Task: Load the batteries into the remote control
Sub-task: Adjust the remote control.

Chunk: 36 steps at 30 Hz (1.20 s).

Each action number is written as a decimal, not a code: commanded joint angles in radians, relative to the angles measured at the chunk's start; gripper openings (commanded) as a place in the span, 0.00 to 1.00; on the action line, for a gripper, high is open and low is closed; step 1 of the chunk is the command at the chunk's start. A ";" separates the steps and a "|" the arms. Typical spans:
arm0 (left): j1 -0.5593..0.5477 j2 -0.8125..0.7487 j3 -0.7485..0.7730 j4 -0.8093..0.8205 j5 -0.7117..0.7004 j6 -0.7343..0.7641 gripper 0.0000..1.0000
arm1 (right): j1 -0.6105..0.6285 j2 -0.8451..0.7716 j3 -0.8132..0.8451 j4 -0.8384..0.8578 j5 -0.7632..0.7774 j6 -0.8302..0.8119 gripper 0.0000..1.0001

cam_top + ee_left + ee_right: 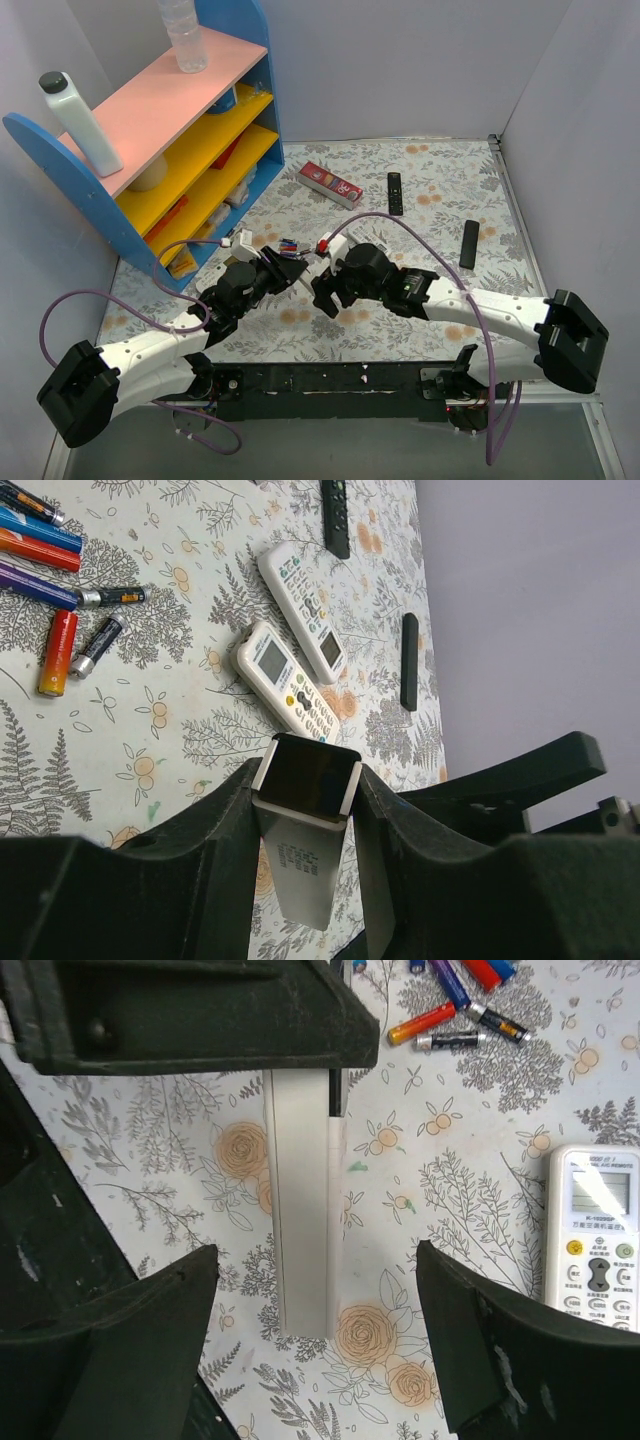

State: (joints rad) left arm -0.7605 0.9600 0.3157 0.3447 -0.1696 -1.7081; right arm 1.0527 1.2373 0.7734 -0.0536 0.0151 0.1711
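My left gripper (307, 785) is shut on the slim silver-white remote control (303, 870) and holds it above the table. The remote's dark upper end shows between the jaws. In the right wrist view the remote (303, 1220) hangs down from the left gripper (200, 1010). My right gripper (318, 1275) is open, with one finger on each side of the remote's lower end, not touching it. Several batteries (62, 600) with red, blue and dark wraps lie loose on the floral cloth; they also show in the right wrist view (455, 1010) and in the top view (292, 244). The two grippers (290, 268) (325, 285) meet mid-table.
Two wider white remotes with button pads (290, 685) (305, 605) lie beside the batteries; one shows in the right wrist view (598, 1235). Two black remotes (395, 192) (469, 244) and a red box (331, 184) lie farther back. A blue shelf unit (170, 130) stands at the left.
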 commanded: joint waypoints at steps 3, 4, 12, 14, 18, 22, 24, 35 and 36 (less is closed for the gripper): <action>0.003 -0.038 0.045 -0.021 -0.028 -0.005 0.00 | 0.044 0.094 0.055 0.044 0.118 -0.001 0.79; 0.003 -0.038 0.045 -0.024 -0.028 -0.007 0.00 | 0.044 0.103 0.053 0.043 0.121 0.002 0.76; 0.003 -0.055 0.049 -0.049 -0.018 0.005 0.02 | 0.046 0.151 0.075 0.057 0.074 0.011 0.26; 0.004 -0.066 0.049 -0.047 -0.011 0.027 0.16 | 0.046 0.139 0.072 0.057 0.071 0.018 0.19; 0.027 -0.125 0.020 -0.016 0.022 0.097 0.57 | 0.027 0.113 0.076 0.023 -0.001 0.037 0.16; 0.047 -0.246 -0.038 0.054 0.039 0.174 0.84 | -0.011 0.067 0.055 0.035 -0.124 0.057 0.16; 0.064 -0.331 -0.072 0.092 0.061 0.215 0.89 | -0.040 0.033 0.043 0.044 -0.205 0.068 0.15; 0.133 -0.383 -0.247 0.494 0.387 0.211 0.89 | -0.138 -0.065 -0.011 0.185 -0.586 0.114 0.15; 0.132 -0.367 -0.245 0.519 0.430 0.208 0.89 | -0.141 -0.065 -0.013 0.202 -0.622 0.122 0.15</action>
State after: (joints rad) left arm -0.6373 0.5449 0.0879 0.6552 0.0769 -1.5009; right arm 0.9188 1.1984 0.7708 0.0399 -0.4171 0.2638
